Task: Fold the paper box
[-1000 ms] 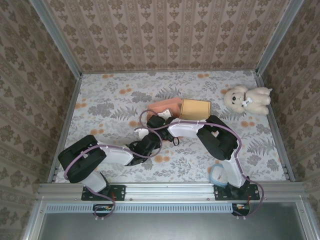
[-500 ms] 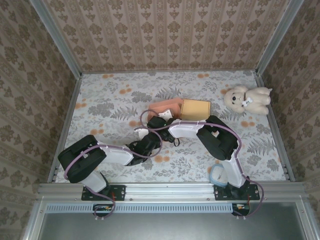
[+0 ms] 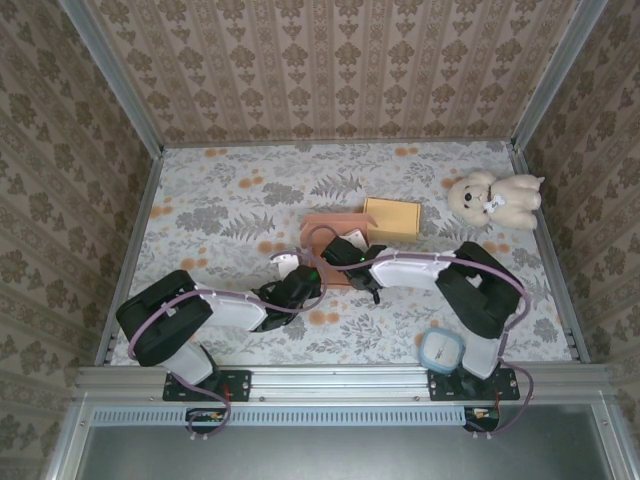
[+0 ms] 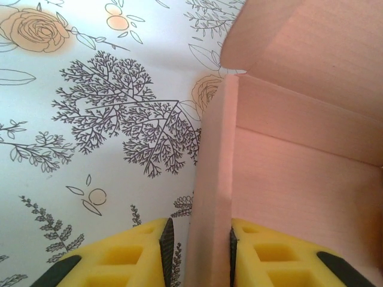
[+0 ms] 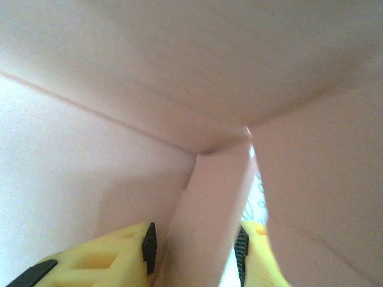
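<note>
1. Roughly in the middle of the flowered counter [image 3: 220, 200], the salmon-pink paper box [image 3: 325, 222] lies open. It is well apart from the cream teddy bear [image 3: 495, 198], on the left arm's side of the bear.
2. A separate closed tan box sits beside the pink box on the side nearest the bear, and the pink panels spread away from it.
3. Both arms reach the pink box. The left arm's tip is farther from the bear than the right arm's tip.
4. Seen from the left wrist, the yellow left fingers [image 4: 125, 257] pinch an upright pink side wall [image 4: 212, 179] between them. One pad lies against the card, and a sliver of counter shows beside the other.
5. Seen from the right wrist, the yellow right fingers [image 5: 114, 260] stand on either side of a narrow pink strip [image 5: 206, 209] that fills the gap between them. I cannot tell whether they press on it. Pale pink inner faces of the box surround them.
6. A round blue-rimmed container [image 3: 443, 350] sits on the counter, well apart from the bear and beside the right arm's base.
</note>
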You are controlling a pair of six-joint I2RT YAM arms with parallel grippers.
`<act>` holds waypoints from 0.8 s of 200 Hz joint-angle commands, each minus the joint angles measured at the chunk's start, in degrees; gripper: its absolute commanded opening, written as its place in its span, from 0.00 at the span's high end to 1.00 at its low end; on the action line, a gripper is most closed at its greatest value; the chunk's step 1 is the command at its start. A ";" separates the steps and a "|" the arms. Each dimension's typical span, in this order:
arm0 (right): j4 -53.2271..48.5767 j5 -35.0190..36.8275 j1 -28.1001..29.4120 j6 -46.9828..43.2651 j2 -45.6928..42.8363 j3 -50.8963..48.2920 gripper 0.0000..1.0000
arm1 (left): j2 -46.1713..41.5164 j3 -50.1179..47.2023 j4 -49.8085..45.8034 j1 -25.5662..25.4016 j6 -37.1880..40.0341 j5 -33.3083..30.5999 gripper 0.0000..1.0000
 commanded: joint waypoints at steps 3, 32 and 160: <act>2.34 -5.76 -0.08 0.25 -7.02 -2.64 0.54 | -0.46 0.29 -4.21 0.15 1.52 -0.90 0.70; 5.42 -10.35 -0.06 1.36 -13.89 -6.29 0.50 | -0.90 0.55 -4.74 0.06 1.79 -0.81 0.70; 9.55 -9.42 -3.37 -0.22 -48.98 -23.13 0.44 | -21.28 2.27 -18.47 -1.71 17.95 -1.43 0.56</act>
